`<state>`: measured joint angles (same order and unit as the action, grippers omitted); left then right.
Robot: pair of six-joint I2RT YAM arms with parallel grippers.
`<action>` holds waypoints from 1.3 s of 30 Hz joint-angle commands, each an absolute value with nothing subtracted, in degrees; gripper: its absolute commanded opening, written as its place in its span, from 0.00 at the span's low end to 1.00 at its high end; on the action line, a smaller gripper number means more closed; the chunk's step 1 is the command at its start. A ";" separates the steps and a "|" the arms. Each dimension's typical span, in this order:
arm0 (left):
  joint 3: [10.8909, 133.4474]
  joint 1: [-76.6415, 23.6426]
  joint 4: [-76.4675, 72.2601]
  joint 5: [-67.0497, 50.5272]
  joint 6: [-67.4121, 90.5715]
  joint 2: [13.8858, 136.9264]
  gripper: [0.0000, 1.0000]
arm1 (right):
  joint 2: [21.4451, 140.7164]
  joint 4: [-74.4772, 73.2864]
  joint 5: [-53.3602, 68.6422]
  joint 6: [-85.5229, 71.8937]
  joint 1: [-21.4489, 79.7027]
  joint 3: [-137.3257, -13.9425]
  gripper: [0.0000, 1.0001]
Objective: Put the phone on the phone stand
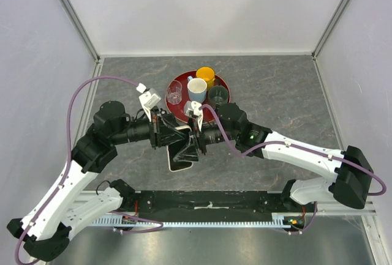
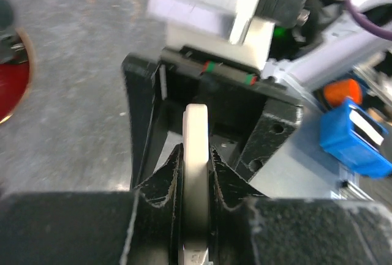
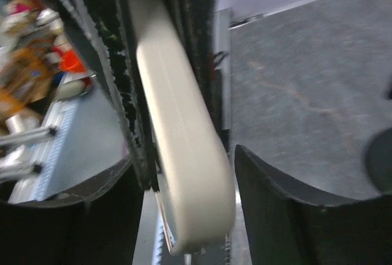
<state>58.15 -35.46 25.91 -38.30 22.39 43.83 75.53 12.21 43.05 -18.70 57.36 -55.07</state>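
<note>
Just in front of the red tray (image 1: pixel 182 111), above the tabletop (image 1: pixel 275 87), your two arms meet around the phone (image 3: pixel 184 136), held screen-up. Your left gripper (image 2: pixel 196 152) has its jaws pinching the pale rim, probably steadying it for a handover. Your right gripper (image 3: pixel 187 173) straddles the same rim; its jaws are open, not pressing. No phone stand can be picked out.

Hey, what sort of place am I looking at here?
Most likely a robotics lab test cell: left arm and right arm bolted to a rail at a table edge, plain white walls in metal framing, and a tray of cups as props.
</note>
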 commanded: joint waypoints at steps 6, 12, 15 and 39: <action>66.97 -35.60 38.13 -6.62 17.58 36.57 0.02 | 73.47 3.43 0.37 -21.07 56.87 -57.39 0.98; 68.81 -35.60 41.13 4.21 17.32 30.77 0.02 | 83.12 -7.02 -6.07 -22.68 56.78 -67.21 0.93; 69.34 -35.60 42.62 7.90 16.27 28.92 0.02 | 85.51 -6.68 -8.07 -21.89 57.83 -69.51 0.89; 66.09 -35.60 42.45 10.46 15.03 25.66 0.02 | 98.70 -2.55 -14.41 -18.55 60.29 -77.43 0.40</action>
<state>65.91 -35.44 48.12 11.75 16.32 26.44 97.86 -6.24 -13.96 -19.64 59.90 -74.37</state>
